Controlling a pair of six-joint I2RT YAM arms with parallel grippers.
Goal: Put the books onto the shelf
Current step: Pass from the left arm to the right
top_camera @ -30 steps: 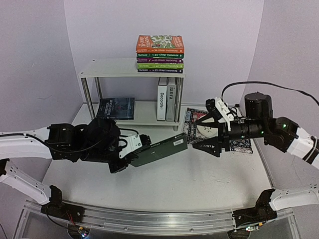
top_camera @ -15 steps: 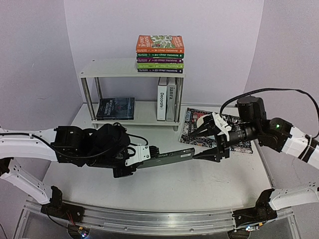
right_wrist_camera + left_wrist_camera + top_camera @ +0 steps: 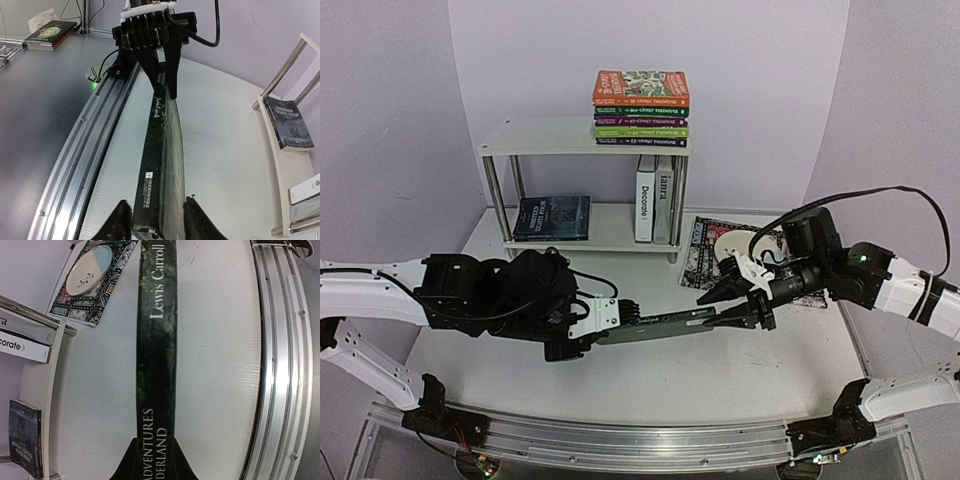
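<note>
— Clamping the left tool tight on the near end of the dark green book; straddling its far end with the right tool, with fingers close on either side; cannot tell whether pinching yet or merely beside.
— Held where?
— Looks lifted off the tabletop, lying level between both tools, well apart from the shelf; reads as a handover.
— And further out, on the shelf?
— Finding a stack of paperbacks lying flat on the top board; below, finding "Decorate" and a grey book upright at the right end, touching; also a dark-covered book flat at the left.
— Mostly done, then?
— Seems so; leaves this one to place, probably on the lower board, between the flat book and the upright pair; spotting no other loose book on the tabletop, only the patterned mat at the right.
</note>
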